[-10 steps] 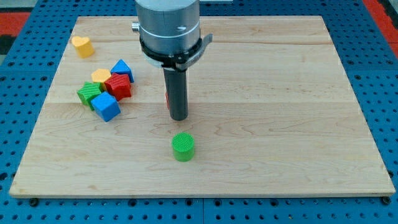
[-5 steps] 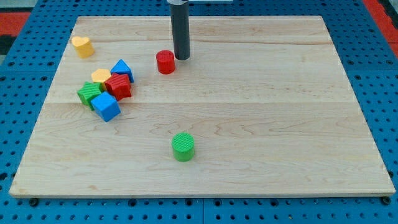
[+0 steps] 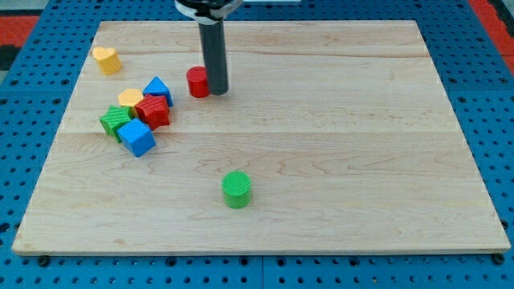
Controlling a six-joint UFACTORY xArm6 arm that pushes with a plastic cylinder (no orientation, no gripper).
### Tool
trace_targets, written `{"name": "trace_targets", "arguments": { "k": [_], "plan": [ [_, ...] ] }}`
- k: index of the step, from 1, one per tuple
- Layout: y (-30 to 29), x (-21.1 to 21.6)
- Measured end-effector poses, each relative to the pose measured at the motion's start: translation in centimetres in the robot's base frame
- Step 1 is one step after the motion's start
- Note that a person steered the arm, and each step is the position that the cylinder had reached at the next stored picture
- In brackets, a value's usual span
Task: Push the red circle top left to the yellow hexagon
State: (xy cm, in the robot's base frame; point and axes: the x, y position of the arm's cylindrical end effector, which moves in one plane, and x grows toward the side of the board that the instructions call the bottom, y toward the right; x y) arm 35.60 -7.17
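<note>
A robotics lab bench: wooden board (image 3: 321,120) on blue perforated mounting plate (image 3: 24,160) (pegboard-style holes).

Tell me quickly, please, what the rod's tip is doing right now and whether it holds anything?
My tip: no gripper, so it holds nothing; it sits against the red circle on that block's right side in the view, apparently touching.

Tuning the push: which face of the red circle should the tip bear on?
Its right wall, low down. My tip already sits against the red circle on that side, and the yellow hexagon lies to the view's left, so push leftward, probably staying slightly high.
</note>
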Motion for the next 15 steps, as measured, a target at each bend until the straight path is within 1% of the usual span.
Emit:
{"name": "trace_targets", "arguments": {
  "k": [2, 3, 4, 5, 6, 7, 8, 9, 10, 11, 13, 15],
  "plan": [
    [-0.6, -5.0],
    [-0.9, -6.3],
    [-1.2, -6.3],
    [2.2, -5.2],
    [-0.8, -3.7],
    [-1.6, -3.7],
    [-7.1, -4.1],
    [-8.9, -4.1],
    [-8.9, -5.9],
    [-10.3, -6.1],
    [-10.5, -1.9],
    [-10.4, -0.4]
  ]
}}
